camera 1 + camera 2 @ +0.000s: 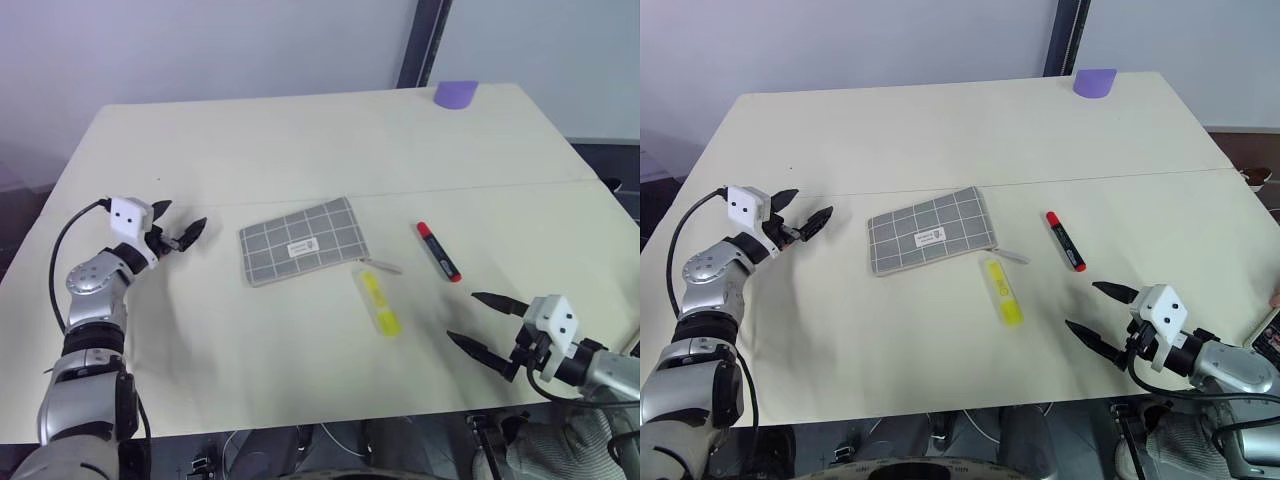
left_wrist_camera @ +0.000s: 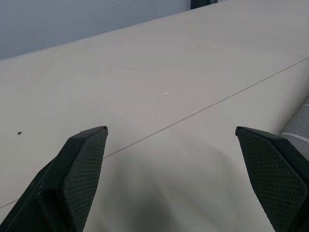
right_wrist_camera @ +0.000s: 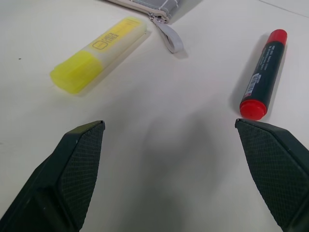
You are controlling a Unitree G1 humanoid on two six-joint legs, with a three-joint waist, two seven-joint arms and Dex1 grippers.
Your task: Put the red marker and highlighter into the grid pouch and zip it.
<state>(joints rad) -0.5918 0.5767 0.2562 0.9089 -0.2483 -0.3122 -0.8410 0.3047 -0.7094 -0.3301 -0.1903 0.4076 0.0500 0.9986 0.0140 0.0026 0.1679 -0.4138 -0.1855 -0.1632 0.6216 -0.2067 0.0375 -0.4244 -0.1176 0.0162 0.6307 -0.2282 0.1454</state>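
The grid pouch (image 1: 302,240) lies flat in the middle of the cream table, its beige zipper pull (image 1: 381,266) at its right corner. Just in front of that corner lies the yellow highlighter (image 1: 378,302). The red marker (image 1: 438,251) rests further right, red at both ends with a black middle. My left gripper (image 1: 177,224) hovers open and empty left of the pouch, pointing toward it. Near the front right edge my right gripper (image 1: 468,321) is open and empty, aimed between the highlighter (image 3: 99,53) and the marker (image 3: 263,74). A corner of the pouch (image 2: 298,129) shows beside my left fingers.
A purple disc (image 1: 456,94) sits at the table's far right edge. A seam line (image 1: 480,187) crosses the tabletop behind the pouch. The table's front edge (image 1: 300,425) runs just below my right gripper.
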